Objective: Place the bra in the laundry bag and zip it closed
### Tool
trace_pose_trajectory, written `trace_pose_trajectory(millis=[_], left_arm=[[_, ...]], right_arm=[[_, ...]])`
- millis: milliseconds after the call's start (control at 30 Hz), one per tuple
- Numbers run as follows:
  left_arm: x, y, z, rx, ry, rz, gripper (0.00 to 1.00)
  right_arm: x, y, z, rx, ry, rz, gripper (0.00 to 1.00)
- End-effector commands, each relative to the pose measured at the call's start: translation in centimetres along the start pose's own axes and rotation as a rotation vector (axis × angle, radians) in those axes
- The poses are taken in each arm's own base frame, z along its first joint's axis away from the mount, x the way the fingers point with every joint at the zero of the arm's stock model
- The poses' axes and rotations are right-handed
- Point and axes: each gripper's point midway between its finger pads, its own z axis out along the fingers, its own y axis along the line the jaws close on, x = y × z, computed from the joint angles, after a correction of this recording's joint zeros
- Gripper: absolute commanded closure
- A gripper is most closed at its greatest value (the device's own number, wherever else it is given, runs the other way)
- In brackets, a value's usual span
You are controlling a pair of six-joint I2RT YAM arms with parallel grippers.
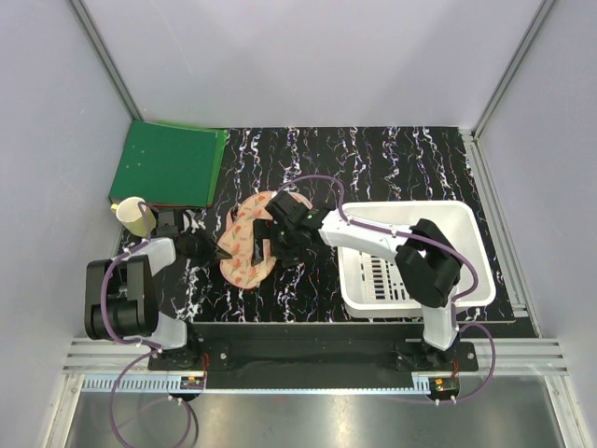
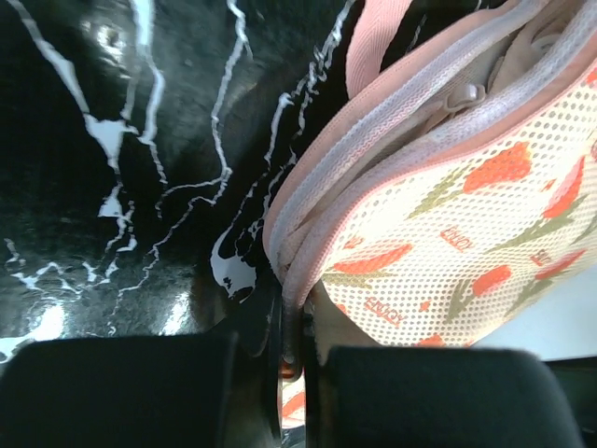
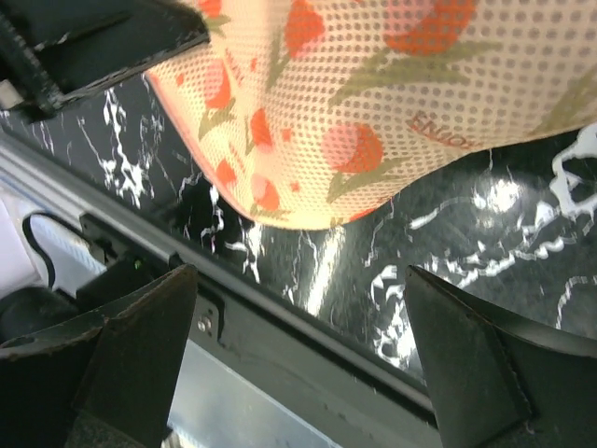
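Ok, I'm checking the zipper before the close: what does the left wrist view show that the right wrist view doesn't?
Only left wrist: the zipper track and pink strap of the laundry bag, with the left hand shut on the bag's edge. Only right wrist: the right hand, open and touching nothing, above the bag. Both: the bag's printed mesh and the black marbled table.

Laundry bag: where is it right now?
Top view: the laundry bag lies left of centre on the table, left gripper pinching its left edge, white basket to its right.
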Motion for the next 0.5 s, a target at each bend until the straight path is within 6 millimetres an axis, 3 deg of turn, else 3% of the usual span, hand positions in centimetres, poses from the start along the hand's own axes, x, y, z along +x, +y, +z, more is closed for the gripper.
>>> trace_pose_trajectory(millis=[0,267,467], left_arm=[[-2.0,1.8,0.0,-0.045,-0.071,-0.093,1.00],[-2.3,0.2,0.4,0.147,-0.015,-0.175,1.00],[-1.4,0.2,0.9,0.173,0.015,-0.190,1.00]], right_arm=[[-1.6,0.1,2.0,-0.008,-0.107,0.031,0.00],[-3.8,-0.4,4.3,-0.033,-0.240,0.064,0.00],[-5.6,-0.5,5.9,-0.042,-0.324,0.086,0.05]])
